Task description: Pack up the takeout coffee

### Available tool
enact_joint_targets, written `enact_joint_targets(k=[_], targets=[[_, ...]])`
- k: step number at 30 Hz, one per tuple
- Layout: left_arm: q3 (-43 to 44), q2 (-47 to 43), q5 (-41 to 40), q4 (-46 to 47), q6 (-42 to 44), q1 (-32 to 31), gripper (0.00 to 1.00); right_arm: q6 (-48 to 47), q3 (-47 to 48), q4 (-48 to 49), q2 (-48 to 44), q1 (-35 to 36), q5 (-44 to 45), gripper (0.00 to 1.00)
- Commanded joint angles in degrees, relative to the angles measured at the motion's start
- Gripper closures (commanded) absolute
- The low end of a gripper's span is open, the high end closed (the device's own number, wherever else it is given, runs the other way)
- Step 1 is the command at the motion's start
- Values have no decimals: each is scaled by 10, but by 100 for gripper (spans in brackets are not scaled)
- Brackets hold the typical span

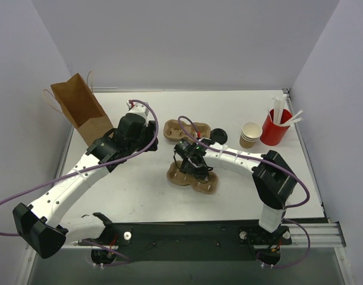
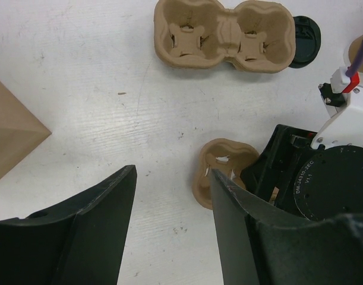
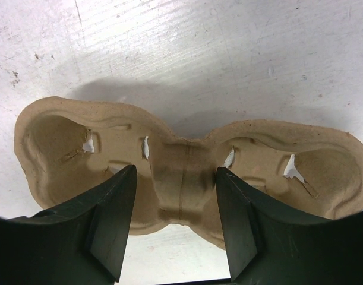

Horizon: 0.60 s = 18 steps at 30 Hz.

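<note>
Evidently the right gripper [image 3: 175, 178] is hanging half-parted astride the waist of the two-cup pulp carrier [image 3: 62, 136], probably to pinch it. The left gripper [image 2: 172, 172] is hovering wide and empty beside that carrier. The takeout coffee [image 2: 306, 38] is standing beyond it, unpacked.

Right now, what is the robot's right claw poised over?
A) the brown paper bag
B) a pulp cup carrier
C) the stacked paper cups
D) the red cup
B: the right gripper has its jaws open either side of the narrow middle of the pulp cup carrier.
</note>
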Motion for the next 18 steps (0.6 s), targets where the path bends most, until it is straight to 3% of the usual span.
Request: enact_joint_targets(k=[1, 18], targets=[[41, -3, 4, 0, 7, 2, 37, -2, -7, -9, 14, -2, -12, 49], [60, 0, 3, -6, 9, 2, 37, -10, 1, -19, 38, -1, -26, 48]])
